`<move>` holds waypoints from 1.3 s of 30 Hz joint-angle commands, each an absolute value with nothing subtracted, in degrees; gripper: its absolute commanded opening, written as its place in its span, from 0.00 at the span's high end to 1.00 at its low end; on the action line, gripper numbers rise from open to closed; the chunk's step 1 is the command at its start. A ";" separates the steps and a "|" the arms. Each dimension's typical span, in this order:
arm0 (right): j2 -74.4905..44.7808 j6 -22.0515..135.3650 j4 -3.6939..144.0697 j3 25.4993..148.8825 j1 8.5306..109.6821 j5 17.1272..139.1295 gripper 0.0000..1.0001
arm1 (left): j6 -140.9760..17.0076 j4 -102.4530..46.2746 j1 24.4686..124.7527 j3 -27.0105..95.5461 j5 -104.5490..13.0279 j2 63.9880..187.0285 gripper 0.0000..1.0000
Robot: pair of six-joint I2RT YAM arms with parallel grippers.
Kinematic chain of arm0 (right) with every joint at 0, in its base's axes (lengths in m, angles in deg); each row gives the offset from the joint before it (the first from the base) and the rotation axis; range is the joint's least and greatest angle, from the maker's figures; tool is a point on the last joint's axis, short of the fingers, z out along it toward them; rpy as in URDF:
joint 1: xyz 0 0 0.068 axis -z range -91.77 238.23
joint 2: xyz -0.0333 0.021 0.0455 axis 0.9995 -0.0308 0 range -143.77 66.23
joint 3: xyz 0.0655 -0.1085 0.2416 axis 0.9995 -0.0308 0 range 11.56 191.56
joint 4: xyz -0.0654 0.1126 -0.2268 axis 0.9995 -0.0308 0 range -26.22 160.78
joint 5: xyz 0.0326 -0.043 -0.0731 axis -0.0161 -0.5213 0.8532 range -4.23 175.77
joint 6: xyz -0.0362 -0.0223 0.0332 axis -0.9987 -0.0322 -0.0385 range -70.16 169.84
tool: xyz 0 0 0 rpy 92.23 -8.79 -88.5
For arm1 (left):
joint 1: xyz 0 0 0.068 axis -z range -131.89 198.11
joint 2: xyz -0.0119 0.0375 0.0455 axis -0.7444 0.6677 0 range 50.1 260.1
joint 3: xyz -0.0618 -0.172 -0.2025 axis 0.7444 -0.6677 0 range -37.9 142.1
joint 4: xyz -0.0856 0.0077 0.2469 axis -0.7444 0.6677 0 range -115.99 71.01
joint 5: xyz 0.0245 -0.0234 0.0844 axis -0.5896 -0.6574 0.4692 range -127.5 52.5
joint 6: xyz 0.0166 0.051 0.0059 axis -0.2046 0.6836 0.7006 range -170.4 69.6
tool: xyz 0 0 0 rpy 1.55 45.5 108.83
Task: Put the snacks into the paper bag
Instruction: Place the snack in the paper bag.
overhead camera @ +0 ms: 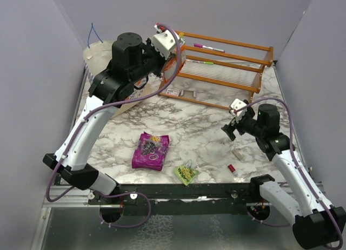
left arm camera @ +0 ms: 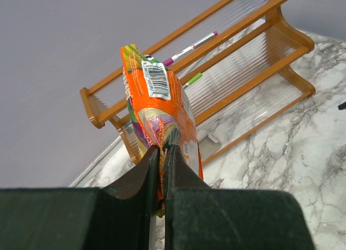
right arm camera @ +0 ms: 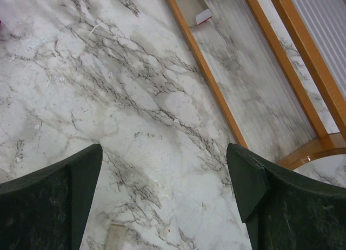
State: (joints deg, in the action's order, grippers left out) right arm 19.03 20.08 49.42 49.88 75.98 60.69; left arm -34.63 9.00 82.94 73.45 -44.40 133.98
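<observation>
My left gripper (left arm camera: 162, 153) is shut on the lower edge of an orange snack packet (left arm camera: 159, 104), held up in the air in front of the wooden rack. In the top view the left gripper (overhead camera: 178, 49) is raised at the back left, beside the paper bag (overhead camera: 97, 54), whose cream inside and blue cord show behind the arm. A purple snack packet (overhead camera: 150, 150) and a small light-green packet (overhead camera: 186, 174) lie flat on the marble near the front. My right gripper (overhead camera: 230, 130) (right arm camera: 165, 174) hangs open over bare marble with nothing between its fingers.
An orange wooden rack (overhead camera: 221, 66) (left arm camera: 243, 61) (right arm camera: 216, 99) with a pink marker (left arm camera: 192, 47) on it stands at the back. A beige stick (overhead camera: 238, 154) (right arm camera: 116, 236) and a tiny red cylinder (overhead camera: 231, 168) lie below the right gripper. Grey walls close in both sides.
</observation>
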 commanded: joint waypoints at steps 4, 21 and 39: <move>19.03 20.75 51.06 48.97 77.04 59.33 0.01 | -33.09 5.92 82.65 78.25 -38.97 135.23 1.00; 19.54 20.75 51.13 48.54 78.26 59.26 0.01 | -29.11 3.19 82.65 82.38 -33.55 138.13 1.00; 18.89 20.44 51.18 48.21 78.30 59.49 0.00 | -22.66 -0.04 82.65 86.56 -26.46 141.76 1.00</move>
